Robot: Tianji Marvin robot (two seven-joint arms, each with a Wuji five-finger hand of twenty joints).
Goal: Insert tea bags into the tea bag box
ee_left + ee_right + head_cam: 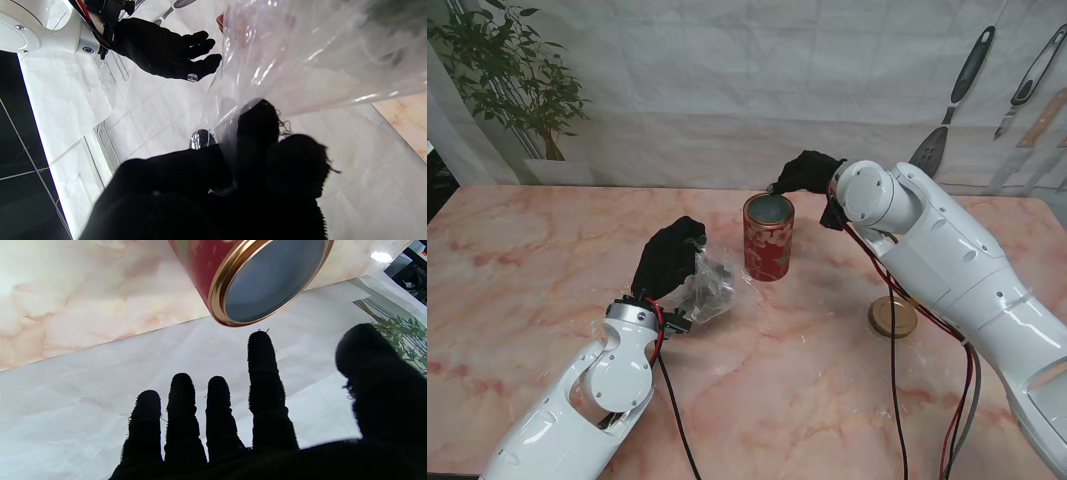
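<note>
Left hand, black-gloved, closed on a crumpled clear plastic bag, held just above the worktop left of centre. In the left wrist view, dark fingers pinching the film of the bag, which fills the upper right of that picture; contents too blurred to make out, no tea bags distinguishable. No print legible on the plastic.

Right hand, also black-gloved, hovering just beyond the far rim of the tea bag box, holding nothing. In the right wrist view, four fingers spread and straight, thumb apart from them, clear of the tin. Seen as well from the left wrist camera, right hand with fingers extended.

Tea bag box: a round red tin with gold floral pattern and gold rim, standing upright near the worktop's centre, lid off, grey inside showing, just right of the bag. Open mouth visible in the right wrist view; nothing discernible within. No brand or lettering readable on its side.

Round gold lid lying flat on the worktop, nearer to me and to the right of the tin, partly behind the right arm. Pink-veined marble pattern on the worktop. Farther off, a potted plant at the left and kitchen utensils hanging on the white backdrop at the right.
</note>
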